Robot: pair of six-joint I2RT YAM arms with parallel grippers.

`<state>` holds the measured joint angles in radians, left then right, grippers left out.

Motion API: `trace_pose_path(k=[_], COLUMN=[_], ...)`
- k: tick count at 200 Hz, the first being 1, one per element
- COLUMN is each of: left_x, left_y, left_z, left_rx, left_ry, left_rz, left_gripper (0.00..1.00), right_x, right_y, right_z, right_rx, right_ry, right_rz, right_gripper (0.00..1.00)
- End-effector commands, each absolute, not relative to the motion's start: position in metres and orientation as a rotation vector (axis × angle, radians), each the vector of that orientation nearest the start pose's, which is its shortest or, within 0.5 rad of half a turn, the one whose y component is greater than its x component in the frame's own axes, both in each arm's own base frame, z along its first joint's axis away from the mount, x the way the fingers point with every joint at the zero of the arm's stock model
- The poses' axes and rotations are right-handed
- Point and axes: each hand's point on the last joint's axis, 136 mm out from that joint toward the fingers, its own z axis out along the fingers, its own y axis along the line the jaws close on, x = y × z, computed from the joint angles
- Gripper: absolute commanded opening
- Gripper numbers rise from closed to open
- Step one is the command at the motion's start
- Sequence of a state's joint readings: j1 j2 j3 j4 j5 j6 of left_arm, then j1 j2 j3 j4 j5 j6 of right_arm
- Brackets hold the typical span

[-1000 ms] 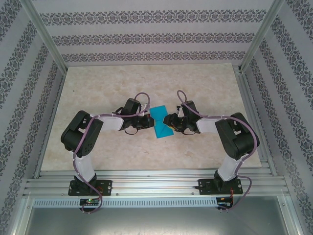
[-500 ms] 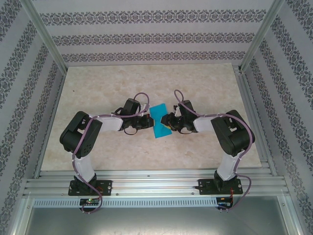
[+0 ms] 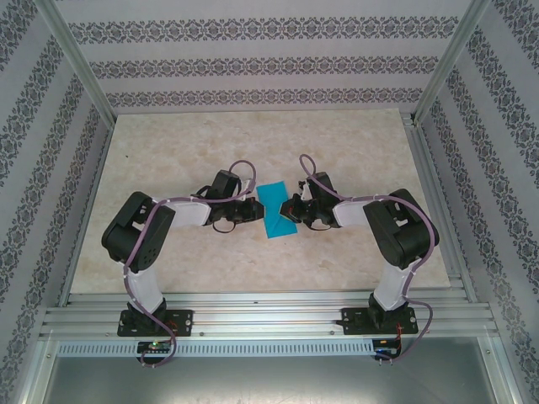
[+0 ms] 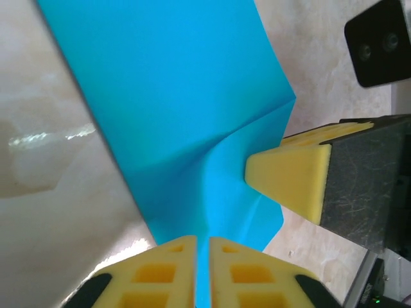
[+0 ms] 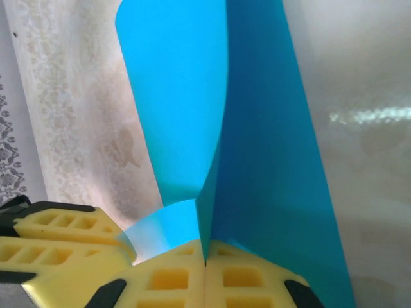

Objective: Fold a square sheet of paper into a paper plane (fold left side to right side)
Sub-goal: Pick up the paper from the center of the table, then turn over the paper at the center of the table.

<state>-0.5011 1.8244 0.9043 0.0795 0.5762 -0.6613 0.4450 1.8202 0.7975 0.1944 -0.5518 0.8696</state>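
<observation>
A pale, marbled table (image 3: 168,151) carries a single blue paper (image 3: 276,210) near its middle. Part of the paper lies flat on the tabletop; the rest stands creased and lifted.

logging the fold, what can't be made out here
Top view: the square sheet of paper is too small to show creases in detail.
Left wrist view: whether the left gripper clamps the sheet or only straddles it; the bottom edge cuts that off.
Right wrist view: the right gripper hides the pinched edge.
</observation>
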Motion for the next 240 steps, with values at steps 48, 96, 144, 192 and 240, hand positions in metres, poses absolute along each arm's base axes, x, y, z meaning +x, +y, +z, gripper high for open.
trace_pose_path(k=[48,96,144,192,240], left_x=[0.348,0.334,0.318,0.303,0.301], left_y=[-0.225,-0.227,-0.254,-0.282,-0.292], left_z=[0.153,0.248,0.291,0.305,0.304], left_rx=[-0.043,-0.033,0.071,0.180,0.194], left_ry=[2.290,1.955,1.830,1.794,1.802], left_rz=[-1.252,-1.542,-1.779,-1.885,-1.901], left_gripper=[0.74,1.00,1.00,0.96,0.59], right_x=[0.351,0.349,0.339,0.330,0.327], right_y=[0.250,0.255,0.270,0.283,0.289], right_z=[0.126,0.233,0.310,0.337,0.335], right_rx=[0.106,-0.016,-0.131,-0.188,-0.203], right_ry=[2.320,1.999,1.811,1.747,1.764], right_rz=[1.263,1.433,1.575,1.647,1.674], right_gripper=[0.00,0.00,0.00,0.00,0.00])
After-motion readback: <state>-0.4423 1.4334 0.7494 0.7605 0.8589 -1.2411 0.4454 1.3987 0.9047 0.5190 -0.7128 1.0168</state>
